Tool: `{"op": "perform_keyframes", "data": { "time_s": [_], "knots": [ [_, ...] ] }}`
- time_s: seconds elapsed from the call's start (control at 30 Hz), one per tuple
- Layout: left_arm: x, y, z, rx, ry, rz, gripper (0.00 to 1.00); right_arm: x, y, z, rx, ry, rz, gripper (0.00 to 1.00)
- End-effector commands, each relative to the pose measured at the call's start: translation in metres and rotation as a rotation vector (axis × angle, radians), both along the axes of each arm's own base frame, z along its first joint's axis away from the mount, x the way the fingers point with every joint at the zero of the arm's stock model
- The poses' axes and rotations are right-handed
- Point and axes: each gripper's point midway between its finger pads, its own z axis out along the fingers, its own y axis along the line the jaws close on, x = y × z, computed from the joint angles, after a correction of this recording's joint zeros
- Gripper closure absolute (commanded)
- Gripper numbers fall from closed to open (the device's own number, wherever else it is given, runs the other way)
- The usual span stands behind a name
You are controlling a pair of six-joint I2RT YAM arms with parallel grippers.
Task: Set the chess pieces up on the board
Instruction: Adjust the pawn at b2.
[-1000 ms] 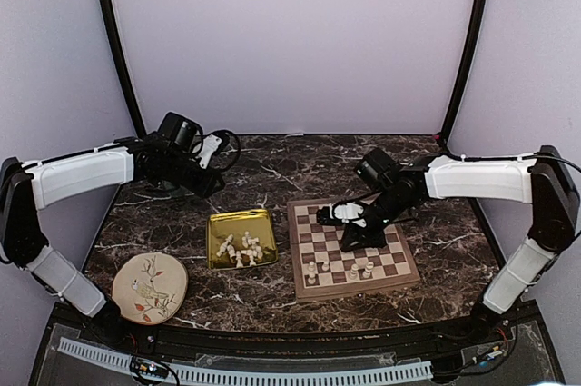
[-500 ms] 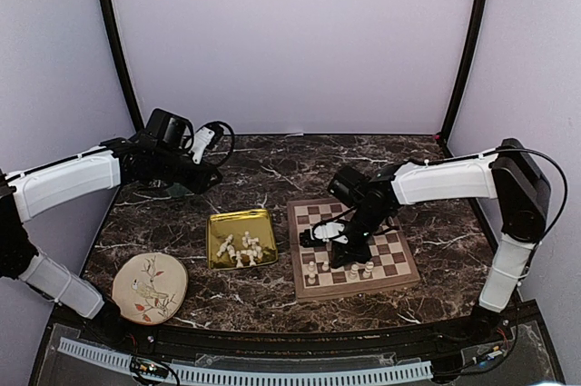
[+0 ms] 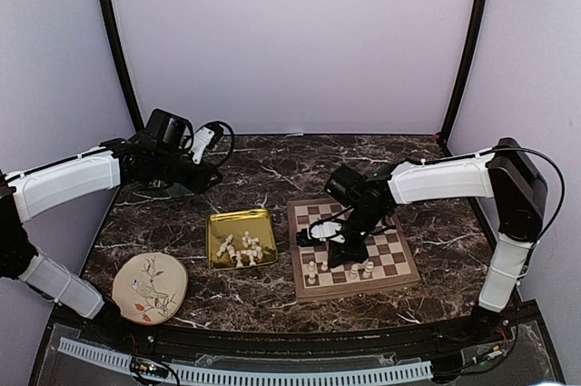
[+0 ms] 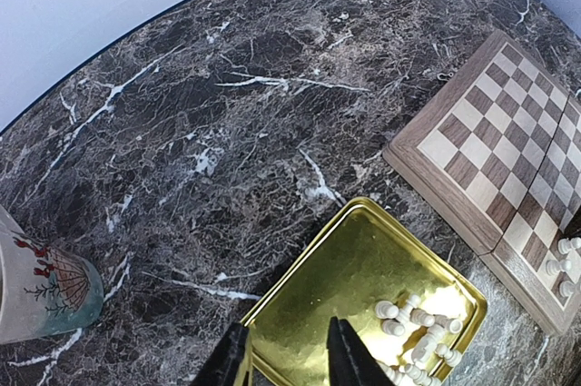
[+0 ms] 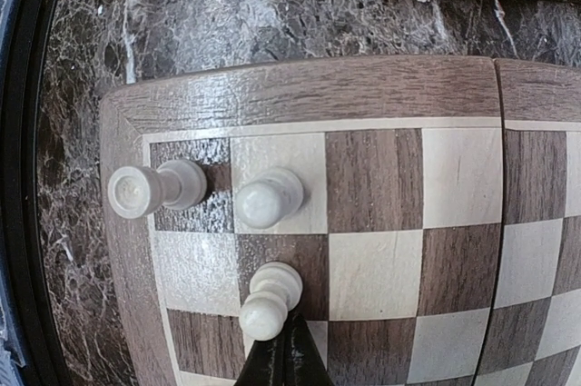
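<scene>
The board (image 3: 399, 279) lies right of centre with several cream chess pieces (image 3: 354, 270) standing in its near rows. More chess pieces (image 3: 241, 248) lie heaped in the gold tray (image 3: 220, 222). My right gripper (image 3: 348, 257) hangs low over the board's near left part. In the right wrist view it (image 5: 286, 361) is shut with nothing between its fingers, its tip right beside a pawn (image 5: 270, 300). Another pawn (image 5: 268, 197) and a rook (image 5: 154, 188) stand in the corner. My left gripper (image 4: 289, 363) is open and empty above the tray's corner (image 4: 363, 250).
A round cream plate (image 3: 150, 288) with a bird drawing sits near the front left. The tray stands just left of the board (image 4: 454, 136). Dark poles and pale walls close off the back and sides of the marble table (image 3: 272, 168).
My right arm has swung left and nearer, from the board's middle to its near left squares, and its jaws have come together. The left arm drew back a little, then held still.
</scene>
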Motion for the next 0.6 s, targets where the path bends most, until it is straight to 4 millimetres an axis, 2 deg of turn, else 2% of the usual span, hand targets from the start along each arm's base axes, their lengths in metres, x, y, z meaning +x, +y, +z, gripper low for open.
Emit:
{"op": "perform_keyframes", "data": {
  "time_s": [0.0,0.33,0.43,0.57],
  "knots": [
    [-0.002,0.001,0.003,-0.010,-0.010,-0.005,0.69,-0.003,0.003,-0.003,-0.015,0.016,-0.004,0.99],
    [-0.001,0.002,0.000,-0.002,0.000,-0.001,0.69,-0.002,0.004,0.000,-0.012,0.020,-0.013,0.99],
    [-0.004,-0.001,0.002,-0.021,0.003,-0.015,0.70,-0.001,0.001,0.017,0.027,0.030,-0.028,0.99],
    [-0.007,-0.004,0.004,-0.064,0.017,-0.007,0.69,0.009,-0.015,0.038,0.086,0.004,-0.066,0.95]
  ]
}}
